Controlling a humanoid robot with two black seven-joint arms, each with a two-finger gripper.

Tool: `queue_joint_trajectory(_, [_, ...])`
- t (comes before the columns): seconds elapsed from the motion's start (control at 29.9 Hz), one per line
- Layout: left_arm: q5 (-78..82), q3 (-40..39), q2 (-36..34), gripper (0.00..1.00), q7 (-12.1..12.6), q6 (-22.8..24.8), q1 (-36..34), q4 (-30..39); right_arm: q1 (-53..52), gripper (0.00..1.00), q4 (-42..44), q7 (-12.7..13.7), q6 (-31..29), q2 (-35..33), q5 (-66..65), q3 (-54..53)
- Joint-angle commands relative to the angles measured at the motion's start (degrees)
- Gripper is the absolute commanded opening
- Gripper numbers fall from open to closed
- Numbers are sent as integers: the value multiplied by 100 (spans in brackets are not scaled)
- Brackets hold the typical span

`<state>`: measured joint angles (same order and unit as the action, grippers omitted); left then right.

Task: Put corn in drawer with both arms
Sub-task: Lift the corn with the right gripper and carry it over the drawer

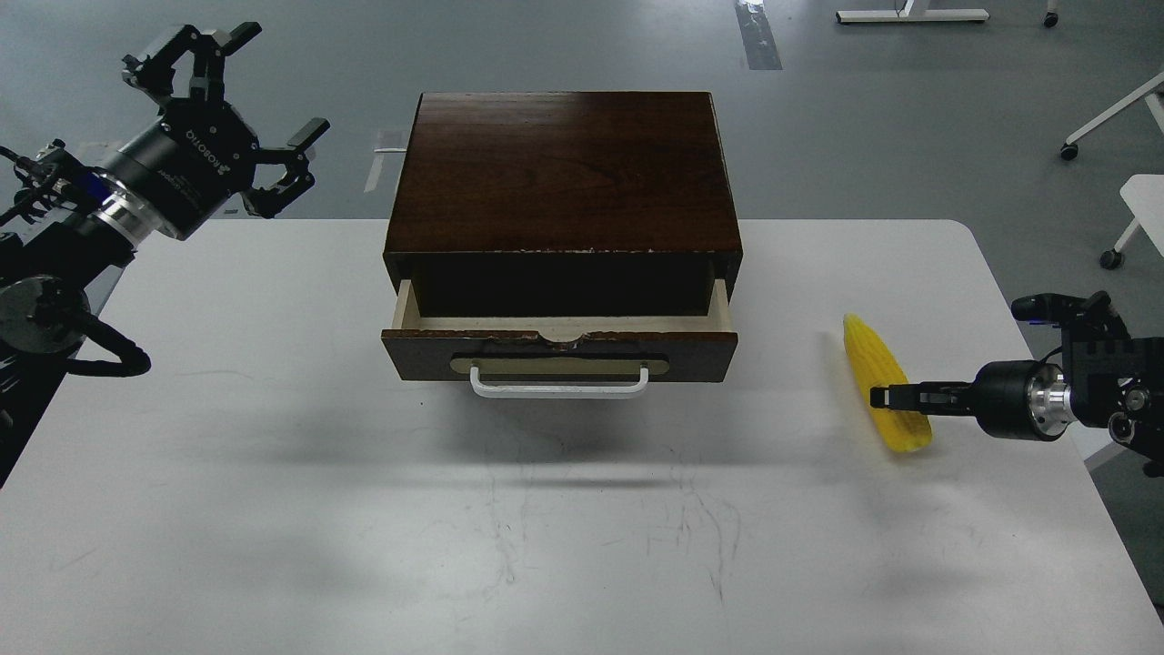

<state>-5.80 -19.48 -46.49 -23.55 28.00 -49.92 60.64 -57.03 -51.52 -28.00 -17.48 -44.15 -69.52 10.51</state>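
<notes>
One corn (884, 387) lies on the white surface (273, 509) at about 3 o'clock from the one box (562, 173), well apart from it. The box's single drawer (559, 341) stands partly pulled out. Two tools: the left tool (238, 95), at 10 o'clock, hangs with fingers spread wide, holding nothing. The right tool (896, 398) overlaps the corn's lower half; I cannot tell its grip.

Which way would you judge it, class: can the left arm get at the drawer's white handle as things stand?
Probably yes: the left gripper hangs open up left of the drawer, and only bare table lies between it and the handle.
</notes>
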Motion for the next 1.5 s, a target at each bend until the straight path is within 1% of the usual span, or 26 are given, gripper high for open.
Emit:
queue_joint_trajectory(0.0, [0, -12, 0, 98, 0, 0, 0, 0, -596, 12, -402, 0, -19, -260, 0, -6])
queue_joint_trajectory(0.17, [0, -64, 9, 98, 0, 0, 0, 0, -1529, 12, -649, 0, -63, -357, 0, 143])
queue_joint_trajectory(0.3, [0, -99, 0, 98, 0, 0, -9, 0, -2784, 13, -877, 0, -63, -183, 0, 854])
queue_joint_trajectory(0.33, [0, -99, 0, 98, 0, 0, -9, 0, -2787, 13, -877, 0, -63, -182, 0, 856])
queue_joint_trajectory(0.5, [0, -152, -9, 98, 0, 0, -9, 0, -4147, 13, -886, 0, -54, 599, 0, 1610])
queue_joint_trajectory(0.7, [17, -143, -26, 98, 0, 0, -9, 9, -5124, 13, -983, 0, 16, 1461, 0, 2068])
queue_joint_trajectory(0.77, [17, -152, -26, 98, -9, 0, -9, 17, -5536, 13, -1193, 0, 34, 1838, 0, 2209])
queue_joint_trajectory(0.83, [26, -152, -26, 98, 0, 0, -18, 18, -5713, 13, -1316, 0, 95, 2006, -17, 2253])
queue_joint_trajectory(0.9, [26, -152, -18, 98, 0, 0, -26, 18, -5898, 13, -1527, 0, 358, 2235, -131, 2350])
queue_joint_trajectory(0.97, [26, -152, -18, 98, 0, 0, -35, 26, -6082, 13, -1747, 0, 796, 2463, -516, 2490])
queue_joint_trajectory(1.0, [26, -152, -18, 98, 0, 0, -35, 26, -6083, 13, -1748, 0, 798, 2464, -518, 2491])
queue_joint_trajectory(1.1, [26, -152, -44, 98, 0, 0, -44, 35, -6101, 13, -1800, 0, 1158, 2639, -887, 2648])
queue_joint_trajectory(1.17, [26, -152, -70, 98, 0, 0, -44, 35, -6101, 13, -1826, 0, 1517, 2718, -1141, 2841])
queue_joint_trajectory(1.24, [26, -152, -70, 98, 0, 0, -44, 35, -6092, 13, -1853, 0, 1755, 2754, -1291, 2956])
queue_joint_trajectory(1.27, [26, -152, -70, 98, 0, 0, -35, 44, -6075, 13, -1853, 0, 2026, 2789, -1422, 3069])
queue_joint_trajectory(1.34, [26, -152, -79, 98, 0, 0, -44, 44, -6048, 13, -1853, 0, 2361, 2850, -1590, 3271])
queue_joint_trajectory(1.47, [26, -152, -79, 98, 0, 0, -44, 44, -5987, 13, -1853, 0, 2661, 2938, -1670, 3536])
